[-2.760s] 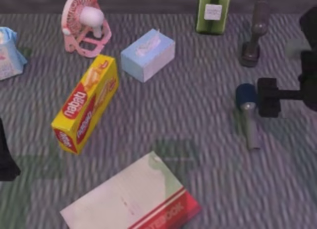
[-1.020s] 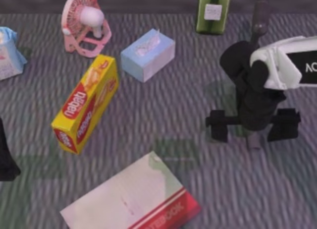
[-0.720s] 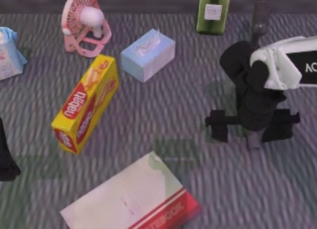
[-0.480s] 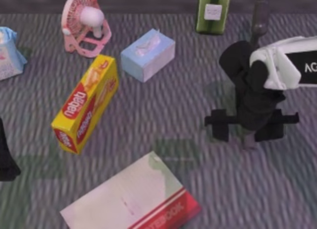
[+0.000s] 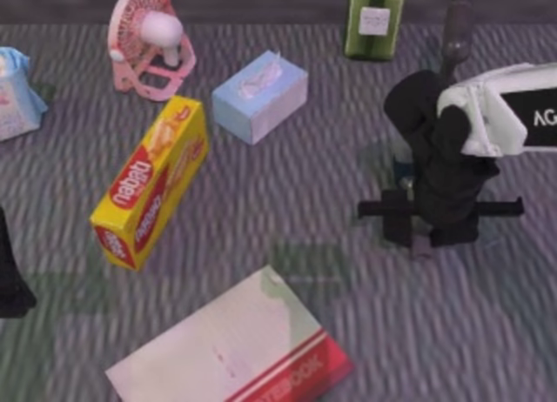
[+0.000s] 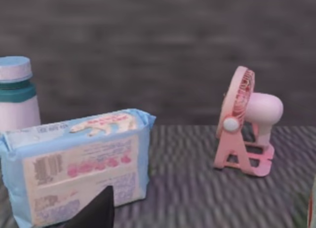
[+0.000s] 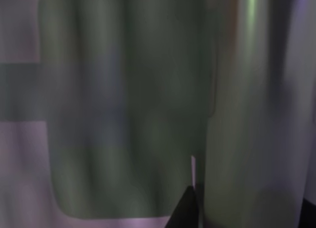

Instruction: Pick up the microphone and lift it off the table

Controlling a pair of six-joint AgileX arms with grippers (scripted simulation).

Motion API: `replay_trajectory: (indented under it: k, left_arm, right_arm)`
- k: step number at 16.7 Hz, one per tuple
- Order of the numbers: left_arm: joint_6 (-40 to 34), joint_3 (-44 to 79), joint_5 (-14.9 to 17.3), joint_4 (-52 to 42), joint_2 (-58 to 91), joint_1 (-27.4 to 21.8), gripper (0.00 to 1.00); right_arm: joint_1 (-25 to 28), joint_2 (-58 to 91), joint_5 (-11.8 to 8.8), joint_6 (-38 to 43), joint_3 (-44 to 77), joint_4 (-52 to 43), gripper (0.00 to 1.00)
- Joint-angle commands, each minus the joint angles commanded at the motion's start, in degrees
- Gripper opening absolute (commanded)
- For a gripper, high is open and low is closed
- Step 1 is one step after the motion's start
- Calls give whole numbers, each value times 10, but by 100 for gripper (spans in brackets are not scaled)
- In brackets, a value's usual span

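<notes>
Illumination is even and diffuse in the top view, with no glare or hard highlight. The table (image 5: 287, 202) carries soft, greenish-grey shadow patches: one directly beneath the right gripper (image 5: 432, 228) and a squarer patch further out on its left-arm side. The ribbed surface texture is smeared throughout, and object edges are soft. The left wrist view is moderately lit; its background is a dim, blurred band, and the pink fan (image 6: 245, 122) shows soft gradients. The right wrist view is fully out of focus, showing the microphone's pale handle close up between the dark fingertips, with one pale green highlight.
</notes>
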Motion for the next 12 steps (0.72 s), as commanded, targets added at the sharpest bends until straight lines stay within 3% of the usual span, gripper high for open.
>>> replay_trajectory:
  k: [4, 5, 8, 12]
  left_arm:
    - [0, 0, 0, 0, 0, 0, 100]
    - [0, 0, 0, 0, 0, 0, 100]
    - [0, 0, 0, 0, 0, 0, 100]
    - [0, 0, 0, 0, 0, 0, 100]
  right_arm:
    - [0, 0, 0, 0, 0, 0, 0]
    - [7, -23, -23, 15, 13, -5, 0]
    - [8, -26, -28, 8, 9, 14, 0]
    - [10, -45, -55, -25, -15, 117, 0]
